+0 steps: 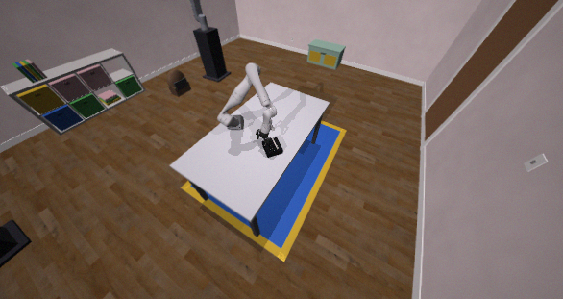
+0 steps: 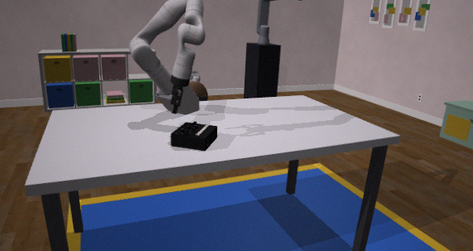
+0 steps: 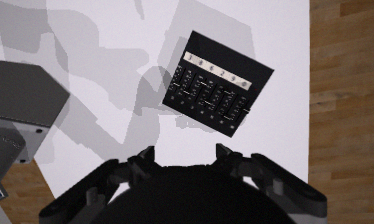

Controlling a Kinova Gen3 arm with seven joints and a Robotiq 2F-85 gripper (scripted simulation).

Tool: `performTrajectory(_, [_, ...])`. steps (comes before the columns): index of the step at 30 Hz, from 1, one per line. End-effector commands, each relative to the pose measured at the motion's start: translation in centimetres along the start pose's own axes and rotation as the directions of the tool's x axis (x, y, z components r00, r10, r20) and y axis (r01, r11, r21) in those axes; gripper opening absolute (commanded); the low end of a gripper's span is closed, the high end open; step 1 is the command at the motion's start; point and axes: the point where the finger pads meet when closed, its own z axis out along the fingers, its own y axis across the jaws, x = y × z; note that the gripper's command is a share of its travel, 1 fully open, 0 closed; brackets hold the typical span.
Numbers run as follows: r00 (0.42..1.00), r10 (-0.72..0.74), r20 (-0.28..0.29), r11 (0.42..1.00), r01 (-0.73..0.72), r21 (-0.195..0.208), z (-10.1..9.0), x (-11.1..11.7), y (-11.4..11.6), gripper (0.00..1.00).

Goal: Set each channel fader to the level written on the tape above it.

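Observation:
The lighting desk (image 3: 218, 82) (image 2: 202, 134) is a small black box standing on the white table, turned at an angle. A pale tape strip (image 3: 217, 72) with small digits runs along its far edge, above a row of several faders (image 3: 208, 95); the digits are too small to read surely. The desk also shows in the top view (image 1: 272, 147) and the exterior view (image 2: 194, 135). My gripper (image 3: 185, 151) hangs above the table beside the desk's fader side, open and empty, apart from the desk. It also shows in the exterior view (image 2: 176, 102).
My arm's grey base (image 3: 18, 105) sits on the table to the left of the desk. The table's edge (image 3: 308, 100) lies close beyond the desk, with wooden floor below. A blue mat (image 2: 226, 219) lies under the table.

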Motion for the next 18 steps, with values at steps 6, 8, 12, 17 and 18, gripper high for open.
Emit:
performTrajectory(6, [0.966,0.255,0.036,0.967,-0.255,0.001,1.1,-0.8,-0.3,1.00])
performTrajectory(8, [0.950,0.309,0.037,0.951,-0.309,-0.003,1.3,-0.9,-0.3,1.00])
performTrajectory(12, [0.921,0.387,0.038,0.922,-0.387,-0.009,1.5,-1.0,-0.2,1.00])
performTrajectory(17, [0.903,0.428,0.038,0.904,-0.428,-0.013,1.7,-1.0,-0.2,1.00])
performTrajectory(18, [0.903,0.428,0.038,0.904,-0.428,-0.013,1.7,-1.0,-0.2,1.00])
